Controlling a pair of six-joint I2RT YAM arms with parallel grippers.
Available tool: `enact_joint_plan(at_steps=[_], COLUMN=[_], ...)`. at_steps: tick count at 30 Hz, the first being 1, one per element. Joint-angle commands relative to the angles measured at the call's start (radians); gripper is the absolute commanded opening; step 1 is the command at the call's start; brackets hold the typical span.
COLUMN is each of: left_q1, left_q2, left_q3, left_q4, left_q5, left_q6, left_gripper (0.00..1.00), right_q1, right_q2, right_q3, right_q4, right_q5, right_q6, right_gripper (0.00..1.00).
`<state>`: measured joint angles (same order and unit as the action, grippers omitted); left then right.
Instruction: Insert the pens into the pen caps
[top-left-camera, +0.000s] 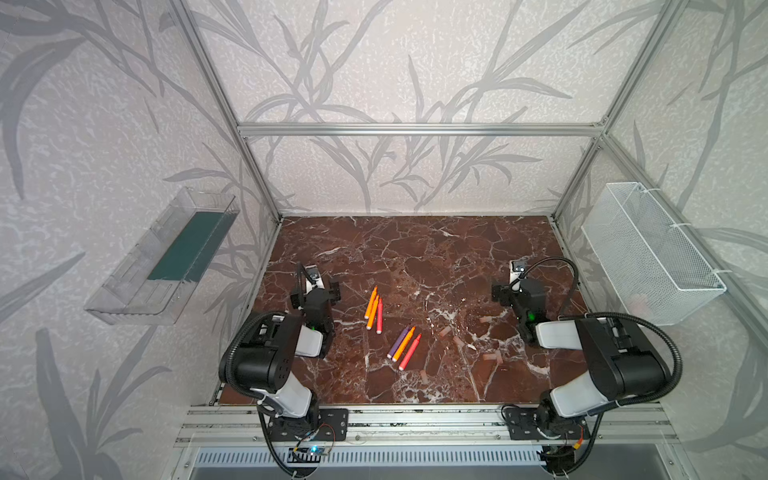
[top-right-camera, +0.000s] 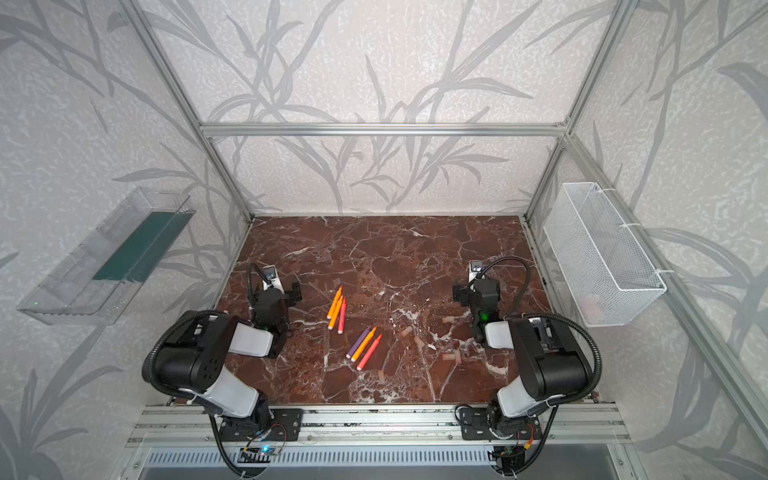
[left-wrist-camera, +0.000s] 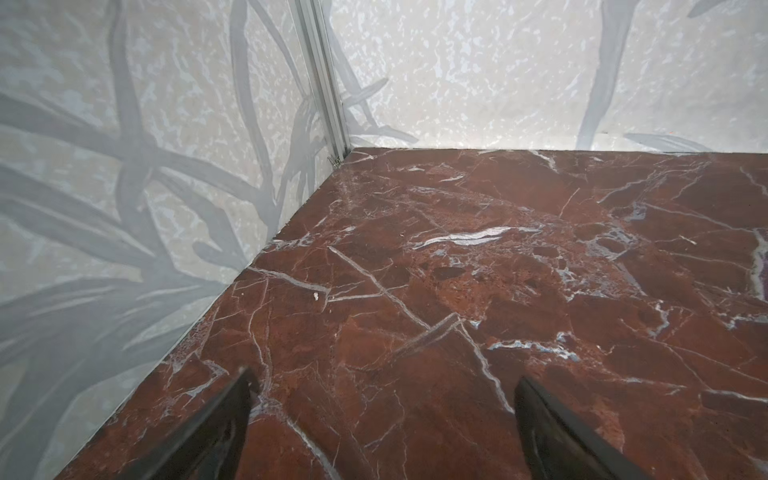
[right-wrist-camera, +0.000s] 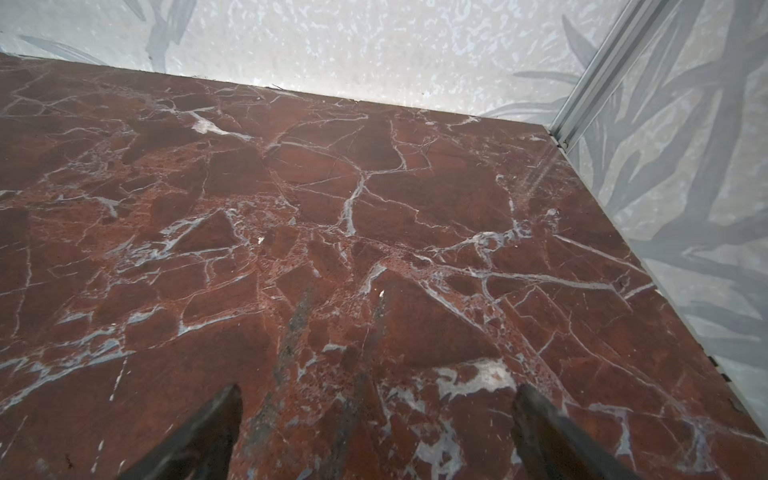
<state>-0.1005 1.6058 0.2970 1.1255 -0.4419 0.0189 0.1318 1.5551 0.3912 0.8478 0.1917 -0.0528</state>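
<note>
The left gripper (left-wrist-camera: 384, 376) and right gripper (right-wrist-camera: 379, 387) gape wide, empty. A grab may miss the pale caps (top-left-camera: 485, 320), lower right.

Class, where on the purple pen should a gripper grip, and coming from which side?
Mid-barrel of the purple pen, from straight above, pinching across its width: it lies flat on the marble. An orange pen lies close along one flank, so room there is probably tight.

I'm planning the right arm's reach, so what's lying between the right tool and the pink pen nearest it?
Pale pen caps lie scattered on the marble between the right tool and that pink pen; both top views show them.
</note>
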Motion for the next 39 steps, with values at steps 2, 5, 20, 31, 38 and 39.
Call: enact_joint_plan(at_steps=[2, 5, 20, 31, 38, 39], left_q1=[0.012, 0.013, 0.013, 0.0, -0.1, -0.097], left_q2=[-0.008, -0.008, -0.008, -0.018, -0.386, -0.462], left_q3=[0.027, 0.028, 0.028, -0.024, 0.005, 0.041], left_q4=[-0.017, -0.017, -0.015, 0.089, -0.271, -0.429], left_q5=[0.015, 0.015, 0.015, -0.011, -0.138, -0.086], left_q6=[-0.014, -0.016, -0.015, -0.003, -0.019, -0.071], left_gripper=[0.99, 0.99, 0.99, 0.99, 0.99, 0.99], right_q1=[0.003, 0.003, 0.003, 0.015, 0.025, 0.027], right_q2=[-0.012, -0.012, -0.012, -0.039, -0.062, -0.063], right_q3=[0.005, 0.003, 0.003, -0.03, -0.029, -0.035], right_q4=[0.018, 0.019, 0.02, 0.073, 0.039, 0.052], right_q5=[0.002, 0.003, 0.005, 0.059, 0.065, 0.066], right_q6=[0.002, 0.003, 0.005, 0.003, -0.005, -0.009], right_gripper=[0.99, 0.99, 0.99, 0.99, 0.99, 0.99])
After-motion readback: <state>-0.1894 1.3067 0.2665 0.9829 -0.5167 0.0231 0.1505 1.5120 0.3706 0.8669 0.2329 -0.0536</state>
